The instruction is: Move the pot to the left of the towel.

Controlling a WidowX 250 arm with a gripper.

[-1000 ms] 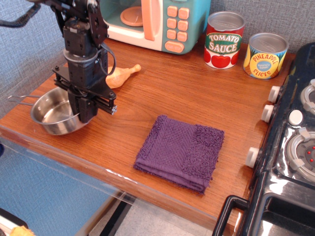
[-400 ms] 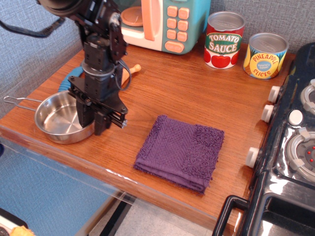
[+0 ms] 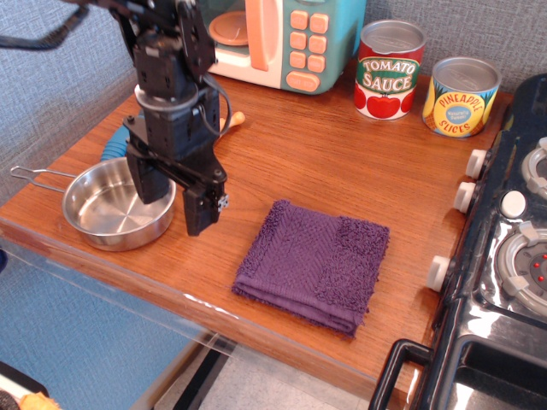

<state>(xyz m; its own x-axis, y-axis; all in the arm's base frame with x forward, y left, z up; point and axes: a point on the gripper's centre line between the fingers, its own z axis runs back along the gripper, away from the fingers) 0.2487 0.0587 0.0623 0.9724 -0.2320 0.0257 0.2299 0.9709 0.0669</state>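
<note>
The pot [image 3: 109, 213], a small shiny steel saucepan with a thin wire handle [image 3: 34, 176] pointing left, stands on the wooden counter near its front left corner. The dark purple towel [image 3: 312, 263] lies flat to the pot's right, with a gap of bare wood between them. My gripper [image 3: 173, 196] hangs over the pot's right rim with its jaws spread. One finger [image 3: 147, 178] is over the pot's inside and the other finger [image 3: 198, 210] is outside the rim. It holds nothing.
A toy microwave [image 3: 282, 38] stands at the back, with a tomato sauce can [image 3: 389, 70] and a pineapple can [image 3: 461, 96] to its right. A toy drumstick [image 3: 232, 120] peeks out behind the arm. A stove [image 3: 513, 248] fills the right side. The counter's front edge [image 3: 154, 286] is close to the pot.
The pot has slid a little to the right with the gripper. The jaws, closed on the pot's rim before, have spread apart and the gripper has risen slightly.
</note>
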